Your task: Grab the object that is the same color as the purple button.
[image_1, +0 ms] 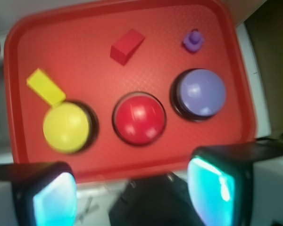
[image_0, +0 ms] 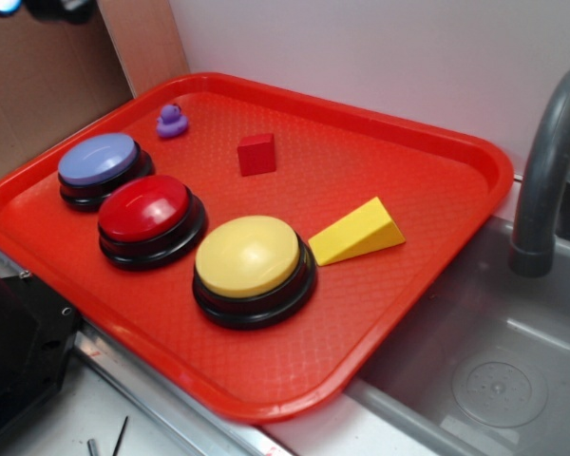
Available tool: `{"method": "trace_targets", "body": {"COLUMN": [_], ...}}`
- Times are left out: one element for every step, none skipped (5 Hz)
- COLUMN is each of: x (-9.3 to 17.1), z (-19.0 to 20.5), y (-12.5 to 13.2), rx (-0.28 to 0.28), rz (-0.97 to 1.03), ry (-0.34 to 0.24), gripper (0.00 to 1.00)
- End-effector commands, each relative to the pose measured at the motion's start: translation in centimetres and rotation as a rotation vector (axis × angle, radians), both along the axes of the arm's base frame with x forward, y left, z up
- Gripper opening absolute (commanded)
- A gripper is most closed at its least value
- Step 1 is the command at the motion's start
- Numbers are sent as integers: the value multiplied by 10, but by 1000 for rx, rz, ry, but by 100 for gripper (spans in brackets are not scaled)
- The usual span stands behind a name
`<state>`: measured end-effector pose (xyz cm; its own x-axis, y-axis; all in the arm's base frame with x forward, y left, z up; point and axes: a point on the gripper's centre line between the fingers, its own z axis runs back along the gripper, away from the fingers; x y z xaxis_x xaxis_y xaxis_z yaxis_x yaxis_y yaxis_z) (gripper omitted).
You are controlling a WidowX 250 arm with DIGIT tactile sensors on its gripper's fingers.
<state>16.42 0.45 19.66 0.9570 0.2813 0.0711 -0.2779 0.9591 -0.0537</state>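
A tiny purple duck toy [image_0: 172, 121] sits at the far left corner of the red tray [image_0: 427, 228]; in the wrist view the duck [image_1: 193, 41] is at the upper right. The purple button [image_0: 99, 160] stands just in front of it; the button also shows in the wrist view [image_1: 201, 92]. My gripper [image_1: 132, 195] is open and empty, high above the tray's near edge, its two fingers with cyan pads [image_1: 212, 190] wide apart. The gripper just shows at the top left of the exterior view.
On the tray are also a red button [image_0: 144, 209], a yellow button [image_0: 248, 256], a red wedge [image_0: 256, 154] and a yellow wedge [image_0: 359, 233]. A grey sink basin [image_0: 494, 370] and a faucet [image_0: 546, 171] lie to the right. A black robot base [image_0: 14, 351] is at the lower left.
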Motion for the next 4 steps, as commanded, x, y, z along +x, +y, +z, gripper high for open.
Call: {"method": "trace_targets", "body": {"x": [37,54,64,77], "z": [-21,-40,-54,-74], "y": [38,59,77,94], "rx": [32,41,64,93], "rz": [230,340,447,505], "ry": [-95,-106,-129,-120], "gripper": [100,100,100,100]}}
